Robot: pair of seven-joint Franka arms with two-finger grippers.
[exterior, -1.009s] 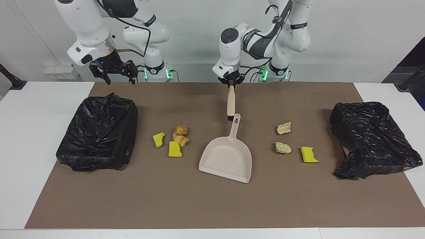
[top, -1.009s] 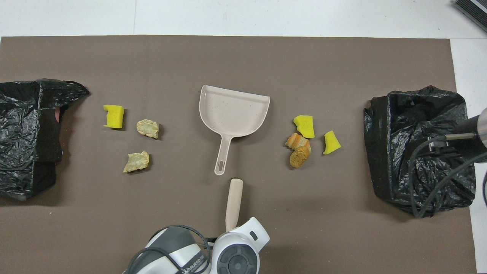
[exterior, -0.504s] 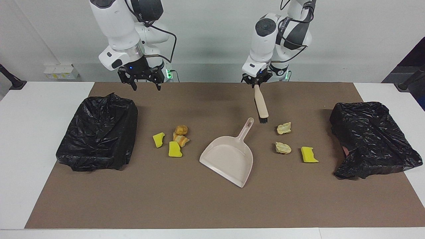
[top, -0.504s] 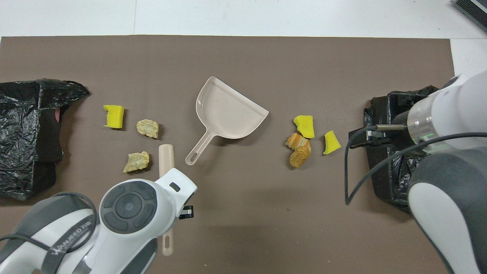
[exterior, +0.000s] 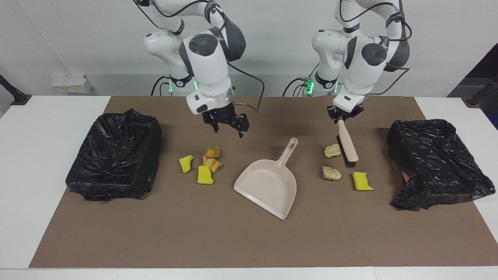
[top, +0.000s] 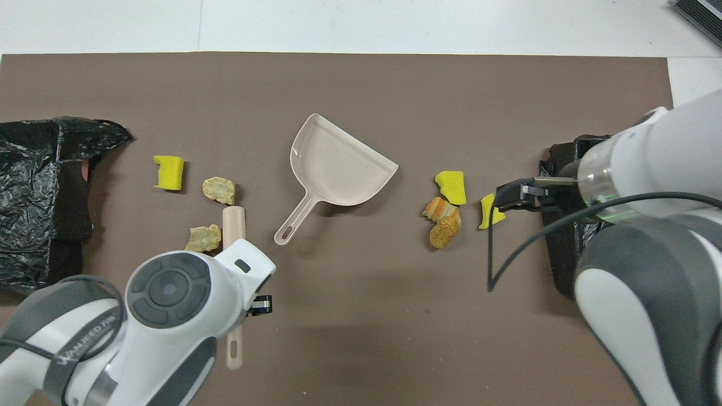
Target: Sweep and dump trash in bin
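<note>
Nothing is swept or binned yet: under the wide-apart jaws of the right gripper (exterior: 227, 127) a cluster of trash (exterior: 204, 163) lies loose, beside an empty dustpan (exterior: 268, 186). The left gripper (exterior: 342, 116), jaws clamped on the brush (exterior: 347, 146), hangs over three more lumps (exterior: 342, 171). Bare mat (exterior: 249, 237) surrounds both clusters, each with a black-bagged bin (exterior: 114, 155) outboard.

Overhead: left end effector hidden under own wrist, brush (top: 234, 223) handle mostly covered too. Right arm masks much of one bin bag (top: 564, 169); other bin bag (top: 34, 186) cut by frame edge. Brush bristle contact with desk unclear.
</note>
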